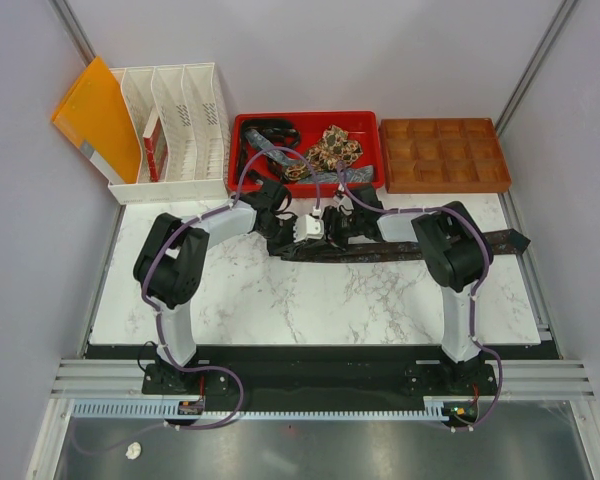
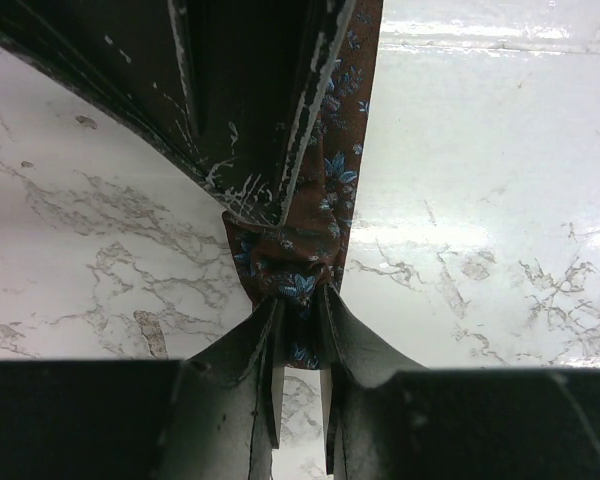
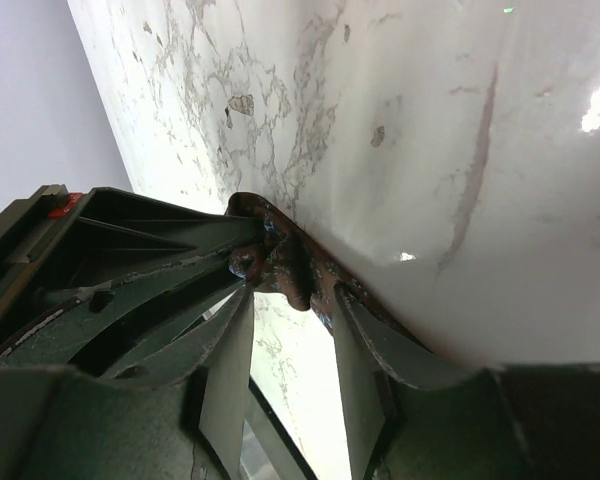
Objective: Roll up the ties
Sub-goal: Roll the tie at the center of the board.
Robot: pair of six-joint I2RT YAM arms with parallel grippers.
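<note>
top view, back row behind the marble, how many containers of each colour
orange plastic file holder: 1
white slotted plastic desk rack: 1
red plastic tray: 1
brown compartment tray: 1
total: 4

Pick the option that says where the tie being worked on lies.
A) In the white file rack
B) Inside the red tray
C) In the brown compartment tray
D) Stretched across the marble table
D: the dark tie lies stretched out on the marble table, in front of the red tray rather than inside it.
</note>
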